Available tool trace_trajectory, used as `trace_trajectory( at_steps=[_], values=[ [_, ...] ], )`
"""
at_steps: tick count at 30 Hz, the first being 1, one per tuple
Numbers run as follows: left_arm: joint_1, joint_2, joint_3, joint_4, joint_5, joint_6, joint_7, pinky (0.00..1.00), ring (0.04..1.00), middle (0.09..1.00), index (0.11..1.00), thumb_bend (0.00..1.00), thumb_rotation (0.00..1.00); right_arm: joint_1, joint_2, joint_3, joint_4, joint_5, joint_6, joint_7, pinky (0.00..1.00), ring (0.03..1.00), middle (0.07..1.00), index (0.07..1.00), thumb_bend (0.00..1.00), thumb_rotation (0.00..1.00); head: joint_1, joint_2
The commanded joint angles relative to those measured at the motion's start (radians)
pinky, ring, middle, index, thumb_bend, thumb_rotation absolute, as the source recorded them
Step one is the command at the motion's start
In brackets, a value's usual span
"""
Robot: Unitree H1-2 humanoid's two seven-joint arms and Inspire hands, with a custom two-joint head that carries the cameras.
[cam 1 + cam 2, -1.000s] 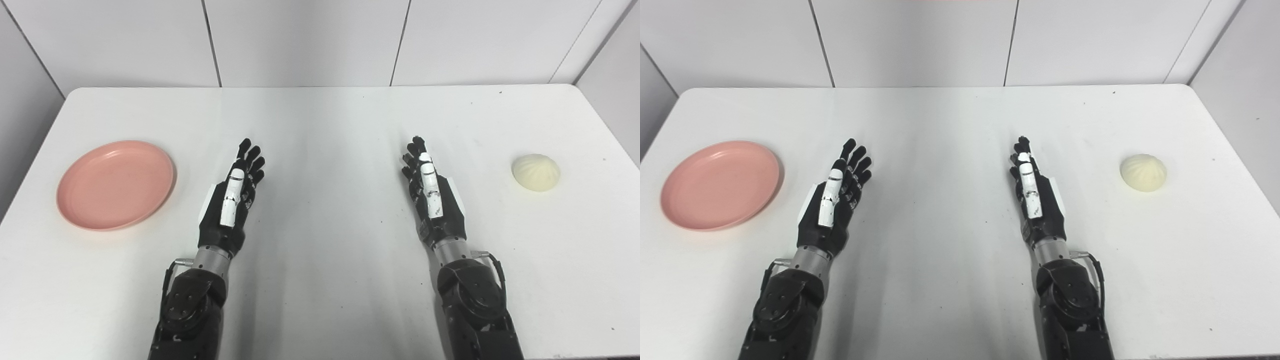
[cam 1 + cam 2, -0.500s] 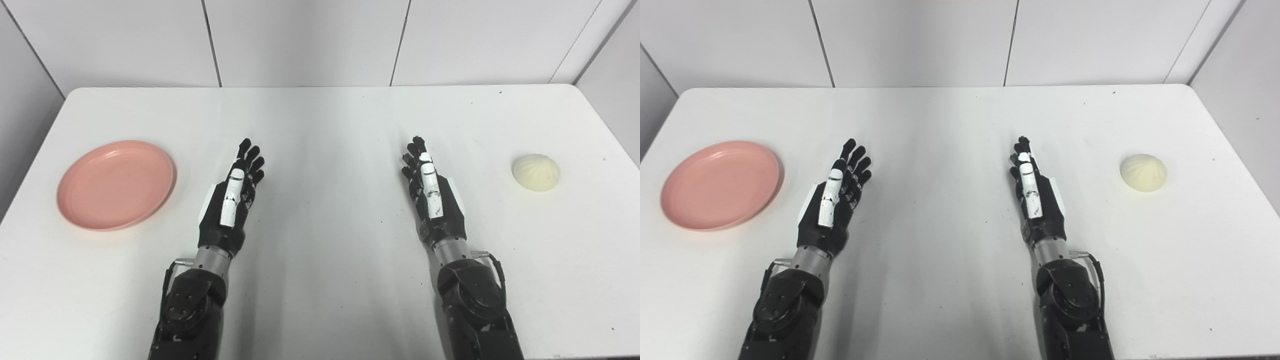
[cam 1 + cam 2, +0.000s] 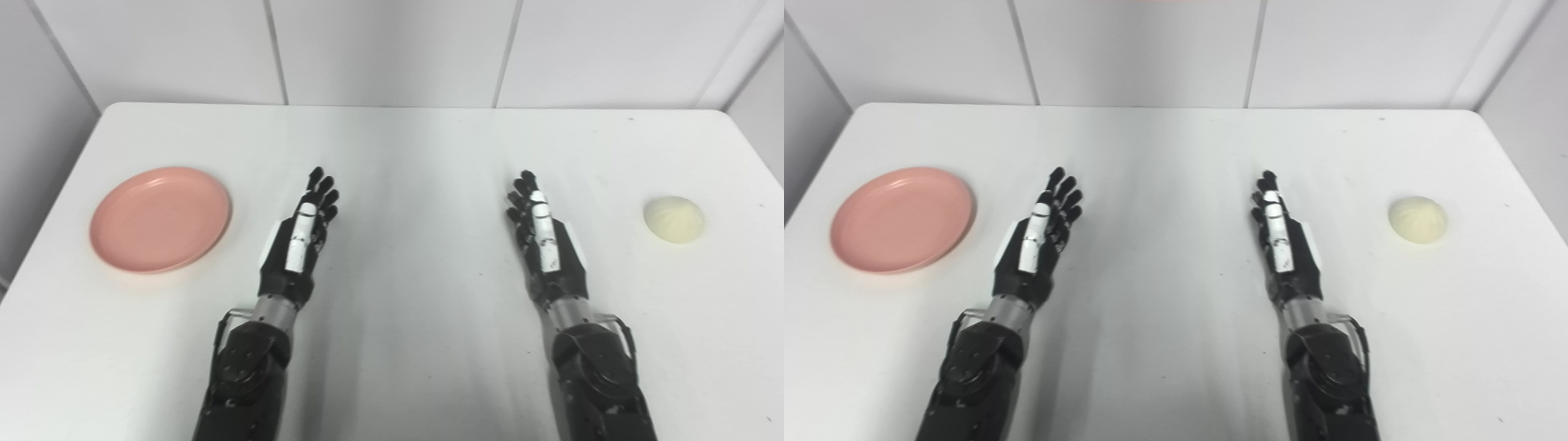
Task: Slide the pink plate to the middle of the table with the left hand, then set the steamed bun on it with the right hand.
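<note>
White bench (image 3: 404, 141) fills the left eye view. On its left side lies the pink plate (image 3: 160, 218), empty and flat, well apart from the left robot hand (image 3: 300, 242), which lies palm inward over the bench with its fingers stretched forward and spread, holding nothing. The right robot hand (image 3: 545, 242) mirrors it on the other side, fingers likewise straight and apart, empty. The steamed bun (image 3: 674, 219) sits on the bench near the right edge, well clear of the right robot hand.

From the right eye view, the same layout shows: plate at far left, bun at far right, both robot hands between them with bare bench in the middle, both arms entering from the bottom edge.
</note>
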Motion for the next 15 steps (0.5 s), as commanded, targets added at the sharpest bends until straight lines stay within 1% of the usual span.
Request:
trace_trajectory(
  at_steps=[1, 6, 15],
  values=[
    [0.041, -0.011, -0.008, 0.067, 0.010, 0.016, 0.007, 1.00, 0.993, 1.000, 1.000, 0.39, 1.00, 0.006, 0.002, -0.005, 0.004, 0.005, 0.016, 0.002, 1.00, 1.000, 1.000, 1.000, 0.21, 1.00, 0.001, -0.001],
    [0.036, -0.018, -0.010, 0.080, 0.019, 0.009, 0.006, 1.00, 1.000, 1.000, 1.000, 0.40, 1.00, 0.003, 0.005, -0.014, 0.004, 0.013, 0.023, -0.002, 1.00, 1.000, 1.000, 1.000, 0.19, 1.00, 0.015, -0.010],
    [0.031, -0.025, -0.008, 0.092, 0.030, 0.005, 0.012, 1.00, 0.998, 1.000, 1.000, 0.40, 1.00, 0.004, 0.000, -0.010, -0.005, 0.019, 0.036, 0.004, 1.00, 1.000, 1.000, 1.000, 0.17, 1.00, 0.016, -0.013]
  ],
)
